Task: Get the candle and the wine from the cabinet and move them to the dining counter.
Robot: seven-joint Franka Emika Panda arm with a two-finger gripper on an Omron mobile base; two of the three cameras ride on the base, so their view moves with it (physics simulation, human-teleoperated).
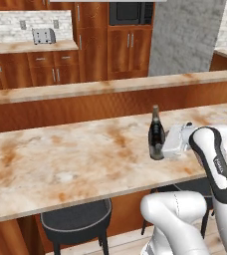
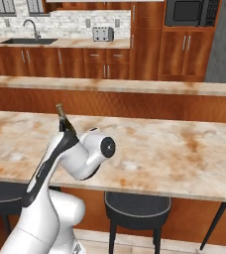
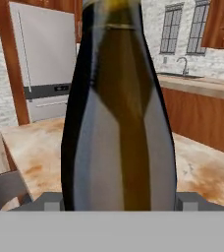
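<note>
Gripper (image 1: 161, 145) seen level at lower body of wine (image 1: 156, 133), jaws holding it from either side. Bottle is held tilted over dining counter (image 1: 60, 159). Glass judged heavy, rigid, slippery, breakable, top-heavy; lower body judged best hold.

Dining counter (image 1: 60, 159), beige marbled stone with rusty stains; wine bottle (image 1: 156, 134) held tilted over it.

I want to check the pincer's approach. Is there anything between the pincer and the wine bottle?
Nothing. In the hand view the wine bottle is held between the pincer's jaws, with no other thing between them. The left base view shows the same over the dining counter.
</note>
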